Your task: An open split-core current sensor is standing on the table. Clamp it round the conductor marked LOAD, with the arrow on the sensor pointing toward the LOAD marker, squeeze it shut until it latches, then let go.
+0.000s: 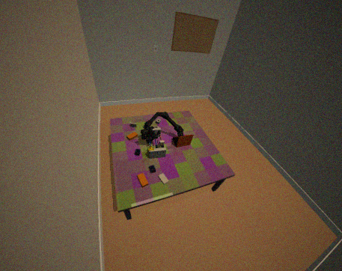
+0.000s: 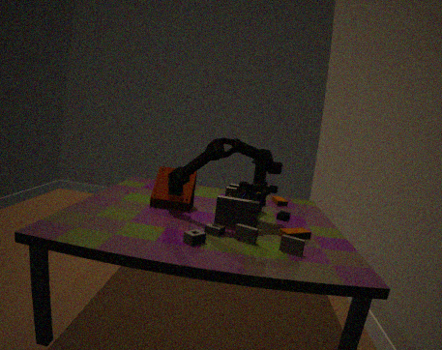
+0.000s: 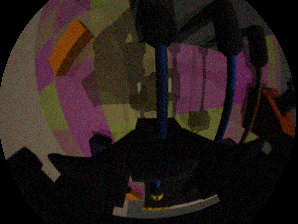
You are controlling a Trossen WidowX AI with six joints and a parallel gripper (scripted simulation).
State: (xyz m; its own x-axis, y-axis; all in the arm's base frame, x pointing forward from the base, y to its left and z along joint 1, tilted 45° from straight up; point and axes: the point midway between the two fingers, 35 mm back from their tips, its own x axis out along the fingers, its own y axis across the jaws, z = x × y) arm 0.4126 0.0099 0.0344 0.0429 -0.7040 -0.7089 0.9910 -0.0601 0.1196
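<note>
My gripper (image 1: 152, 139) (image 2: 253, 189) (image 3: 157, 132) is down at the grey conductor fixture (image 1: 157, 152) (image 2: 237, 211) near the middle of the table. It is shut on the split-core sensor, which shows as a black block (image 3: 127, 71) in the wrist view. The sensor sits against a blue conductor (image 3: 161, 92). A second blue conductor (image 3: 233, 96) runs parallel on the right. The picture is dim: I cannot read the LOAD marker or the sensor's arrow, and I cannot tell whether the sensor is latched.
The arm's orange base (image 1: 183, 141) (image 2: 173, 189) stands to the side of the fixture. Orange blocks (image 1: 132, 135) (image 1: 142, 179), a white tile (image 1: 163, 178) and dark cubes (image 1: 138, 152) (image 1: 152, 168) lie scattered. Grey blocks (image 2: 194, 236) (image 2: 292, 245) stand in front of the fixture.
</note>
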